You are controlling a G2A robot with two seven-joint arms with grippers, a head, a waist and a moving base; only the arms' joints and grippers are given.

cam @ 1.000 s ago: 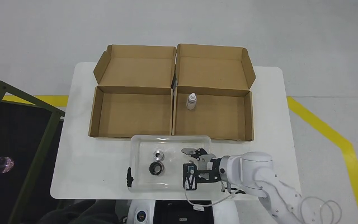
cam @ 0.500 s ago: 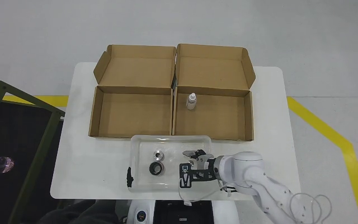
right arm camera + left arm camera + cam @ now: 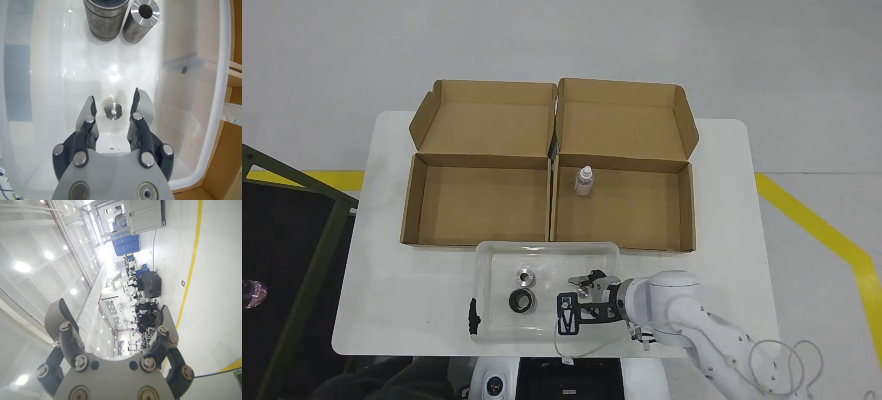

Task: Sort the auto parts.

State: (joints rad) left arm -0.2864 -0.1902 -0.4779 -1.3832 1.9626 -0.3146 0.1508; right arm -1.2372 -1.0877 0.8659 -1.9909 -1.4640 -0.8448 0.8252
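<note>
small metal fitting [image 3: 113, 111] sits in the clear bin [image 3: 224, 79] on the worktop [image 3: 392, 290], between the spread-open fingers of my right end effector [image 3: 114, 96], touching neither. two bigger steel cylinders [image 3: 105, 19] stand side by side deeper in. my left end effector [image 3: 113, 307] is open too, aimed at the hall [image 3: 132, 247].

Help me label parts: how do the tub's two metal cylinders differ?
The wide cylinder is thicker than the narrow cylinder. The wide one's wall has grooves; the narrow one's is plain, with a bright top face and small bore. Both stand upright in the tub.
</note>
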